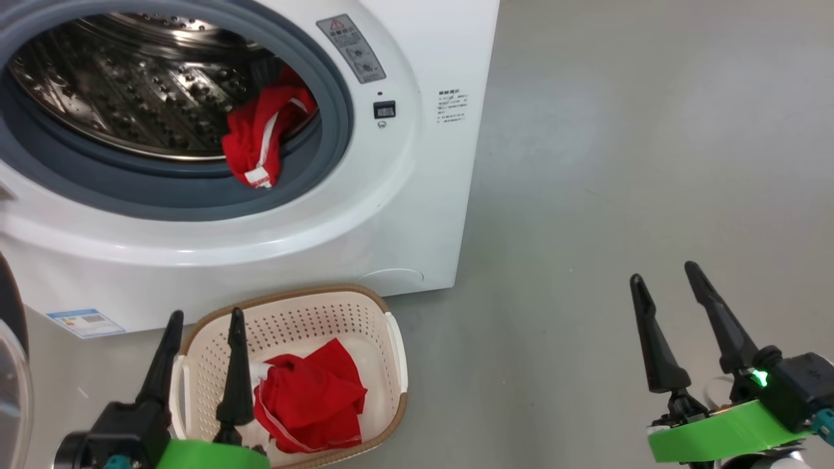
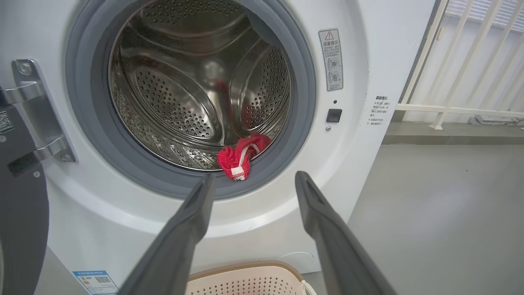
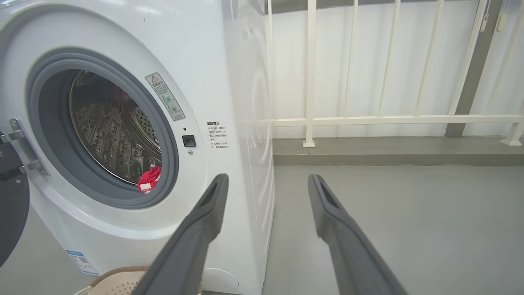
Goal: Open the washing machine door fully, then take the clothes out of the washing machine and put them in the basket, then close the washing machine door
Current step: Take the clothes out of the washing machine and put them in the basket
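While both tools stand open and empty, the washing machine (image 1: 404, 215) sits ahead of them with its door (image 2: 20, 229) swung aside on its hinge (image 2: 37, 119), to the left of the left tool (image 1: 206, 314).

Left tool: the two fingers are spread wide with nothing between them. In the head view they overlap the left rim of the basket (image 1: 306, 322); contact with the rim cannot be determined. In the left wrist view the fingers point at the lower edge of the drum (image 2: 180, 90) opening.

Right tool (image 1: 663, 271): the two fingers are spread wide with nothing between them. It hangs over the bare floor (image 1: 619, 163), well to the right of the basket and of the machine. In the right wrist view it points past the machine's right front corner toward a white railing (image 3: 389, 119).

Clothes, two red pieces:
- The first garment (image 1: 309, 397) lies inside the basket, just beside the right finger of the left tool.
- The second garment (image 1: 257, 140) lies at the lower right of the drum mouth, draped over the grey gasket (image 1: 195, 189), ahead of the left tool and in line with the gap between its fingers.

Basket: it stands on the floor close to the machine's front panel, below the drum opening and under the left tool.
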